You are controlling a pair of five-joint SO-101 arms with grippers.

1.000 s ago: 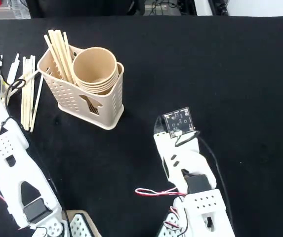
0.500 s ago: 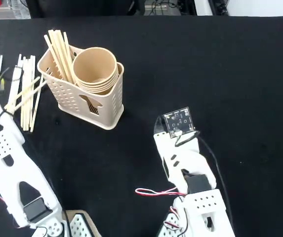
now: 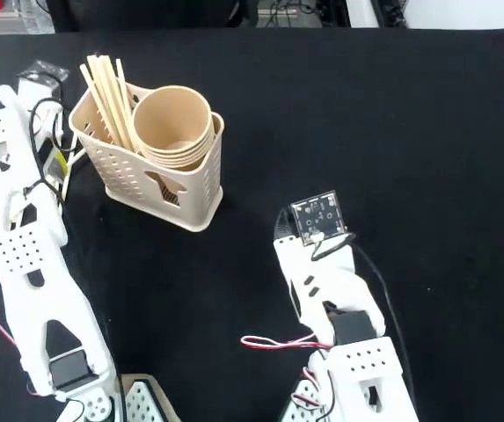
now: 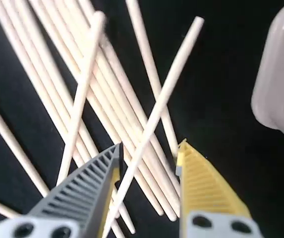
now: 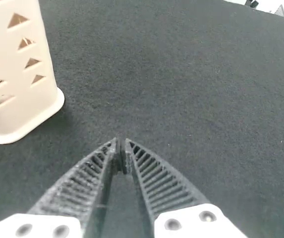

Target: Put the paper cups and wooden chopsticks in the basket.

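Swung rightward, the left end effector point(image 4: 149, 146) was spread astride one diagonal wooden chopstick point(image 4: 166, 89). The right end effector point(image 5: 118, 146) was pressed together, farther off.

One basket point(image 3: 155, 189) stands on the desk point(image 3: 392, 132). It holds one nested stack of paper cups point(image 3: 174, 123), about four rims showing, and roughly six wooden chopsticks point(image 3: 109, 92). About a dozen loose chopsticks point(image 4: 107, 109) lie on the desk; the exact number cannot be told. Two arms, two tools: left tool point(image 4: 149, 146), right tool point(image 5: 118, 146).
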